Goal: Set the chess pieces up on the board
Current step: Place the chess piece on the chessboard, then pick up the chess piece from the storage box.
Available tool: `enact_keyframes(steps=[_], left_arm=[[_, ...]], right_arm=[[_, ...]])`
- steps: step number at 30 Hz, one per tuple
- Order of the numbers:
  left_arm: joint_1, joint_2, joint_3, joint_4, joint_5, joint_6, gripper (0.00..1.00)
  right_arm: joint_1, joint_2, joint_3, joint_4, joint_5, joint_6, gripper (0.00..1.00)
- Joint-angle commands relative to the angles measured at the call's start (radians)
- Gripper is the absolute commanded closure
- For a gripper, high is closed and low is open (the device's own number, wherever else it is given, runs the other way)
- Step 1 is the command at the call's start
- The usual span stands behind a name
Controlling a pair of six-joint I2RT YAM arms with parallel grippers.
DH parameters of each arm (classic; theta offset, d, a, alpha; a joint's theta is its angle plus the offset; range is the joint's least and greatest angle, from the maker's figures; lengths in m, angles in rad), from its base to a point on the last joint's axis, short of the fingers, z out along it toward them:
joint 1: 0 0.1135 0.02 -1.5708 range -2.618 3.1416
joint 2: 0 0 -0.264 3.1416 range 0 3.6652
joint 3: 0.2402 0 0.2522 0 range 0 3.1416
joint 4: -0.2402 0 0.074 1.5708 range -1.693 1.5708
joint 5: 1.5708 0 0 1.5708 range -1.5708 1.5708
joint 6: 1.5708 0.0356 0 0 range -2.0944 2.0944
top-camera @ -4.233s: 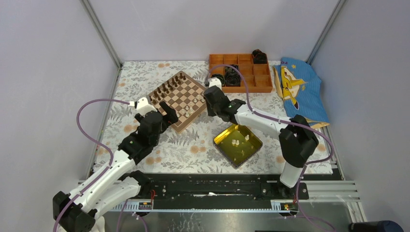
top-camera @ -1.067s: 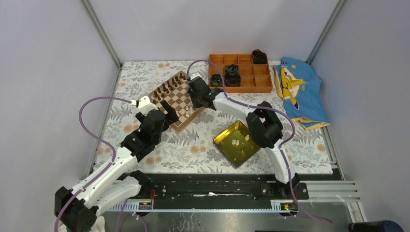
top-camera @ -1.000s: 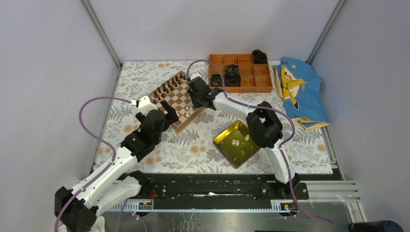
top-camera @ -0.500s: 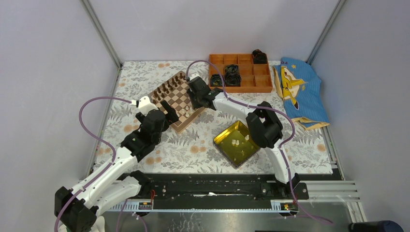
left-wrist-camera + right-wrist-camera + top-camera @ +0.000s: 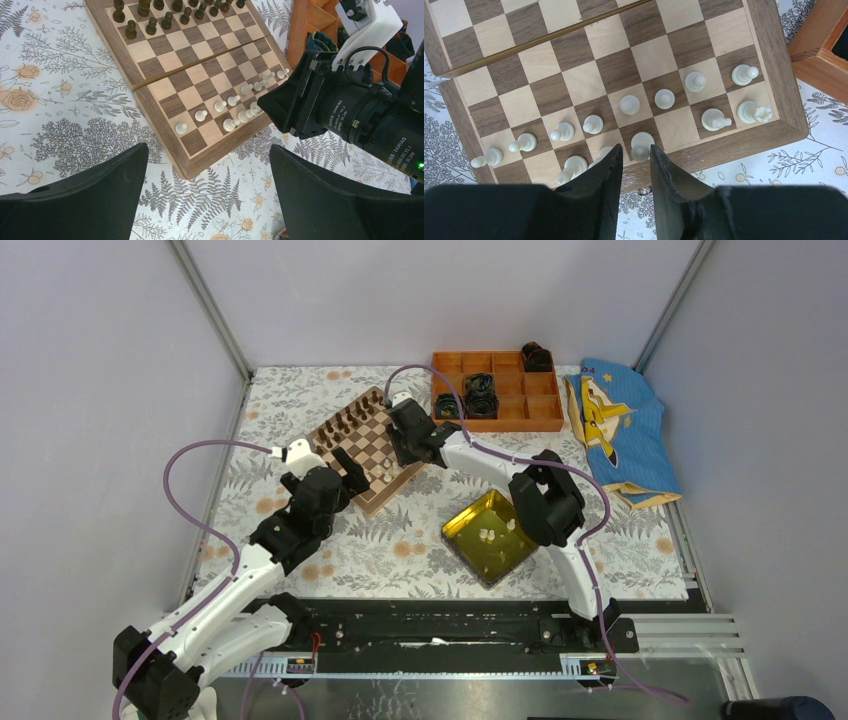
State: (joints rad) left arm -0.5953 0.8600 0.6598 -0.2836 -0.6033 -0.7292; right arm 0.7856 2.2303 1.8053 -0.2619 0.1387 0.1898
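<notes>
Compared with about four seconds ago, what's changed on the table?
The right gripper moved left, over the near-right edge of the board, and its jaws have opened off a white chess piece standing there. The left gripper, wide open by the board's corner, the yellow tray and the dark pieces stayed put.

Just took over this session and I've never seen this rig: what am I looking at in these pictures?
Two robot arms are bolted at the near edge of the table. The wide picture looks down from behind them; the other two come from their wrist cameras. On the table: the chessboard with dark pieces and cream pieces, a yellow tray holding more, an orange box, a blue bag. The left arm has its jaws wide open, empty. The right arm has its jaws narrowly parted around one cream piece; whether they grip it I cannot tell.
</notes>
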Motion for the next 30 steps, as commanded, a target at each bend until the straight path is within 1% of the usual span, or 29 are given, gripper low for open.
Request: enact_keyframes(steps=[1, 9, 16, 21, 27, 30], left_arm=[[-0.004, -0.01, 0.014, 0.023, -0.023, -0.01, 0.01], [-0.004, -0.007, 0.018, 0.022, -0.022, -0.01, 0.01], [-0.004, -0.01, 0.017, 0.023, -0.024, -0.009, 0.01], [-0.004, -0.015, 0.017, 0.021, -0.026, -0.007, 0.01], [-0.004, -0.018, 0.02, 0.017, -0.026, 0.003, 0.01], [-0.004, -0.027, 0.015, 0.023, -0.023, 0.004, 0.01]], right_arm=[[0.009, -0.042, 0.01, 0.008, 0.01, -0.018, 0.66], [0.009, -0.098, -0.024, 0.019, 0.028, -0.029, 0.66], [0.016, -0.237, -0.135, 0.05, 0.059, -0.029, 0.66], [0.025, -0.391, -0.292, 0.079, 0.084, -0.004, 0.63], [0.037, -0.639, -0.562, 0.103, 0.116, 0.042, 0.56], [0.045, -0.75, -0.694, 0.102, 0.121, 0.071, 0.54]])
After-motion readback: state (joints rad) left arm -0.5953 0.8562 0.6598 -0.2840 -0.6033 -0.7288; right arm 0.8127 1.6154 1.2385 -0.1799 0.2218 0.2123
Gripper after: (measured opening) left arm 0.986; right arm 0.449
